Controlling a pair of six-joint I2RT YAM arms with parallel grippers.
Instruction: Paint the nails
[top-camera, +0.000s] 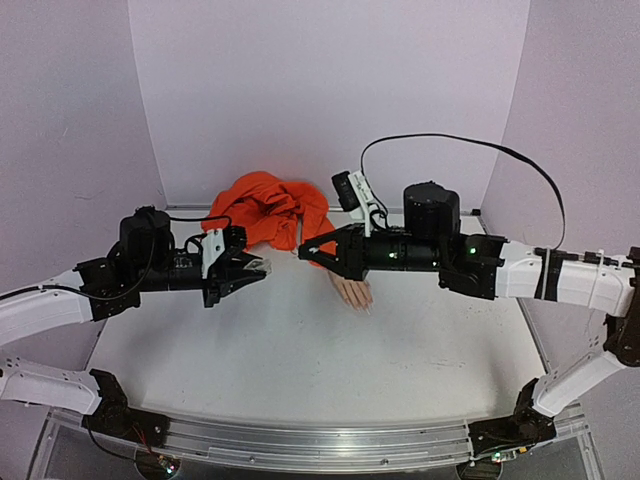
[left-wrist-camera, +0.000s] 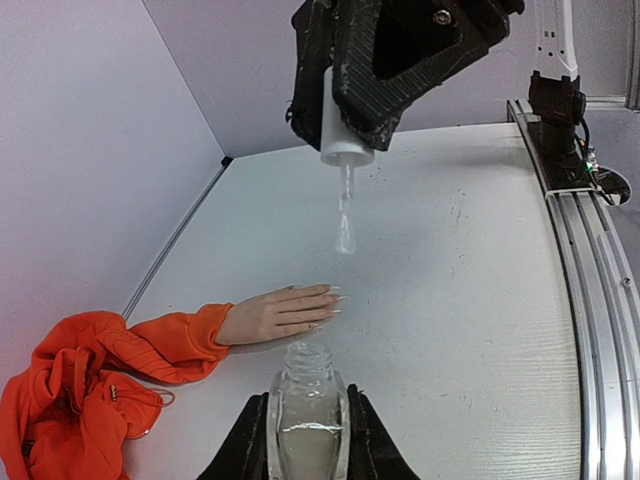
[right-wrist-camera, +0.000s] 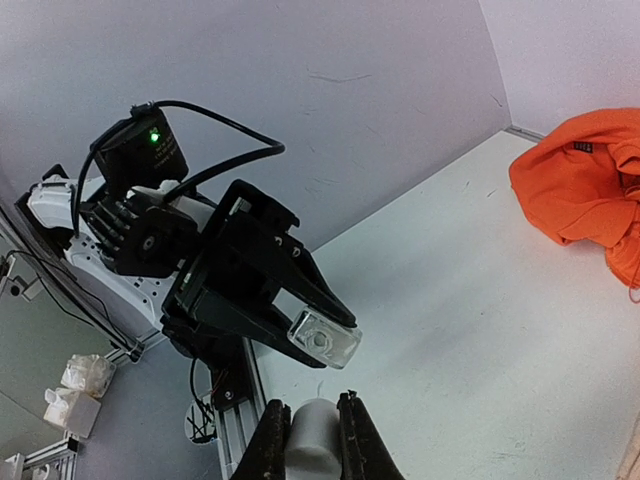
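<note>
Glossy clear bottle, matt white cap, cloth sleeve

Left wrist view: the bottle, clamped in the left gripper, loses its lower part to the bottom edge. The sleeve runs off the left and bottom edges. The nails are too small to tell any coating.

Right wrist view: the cap, pinched in the right gripper, is cropped, and its brush is barely seen.

Top view: that gripper covers the wrist of the hand.
</note>
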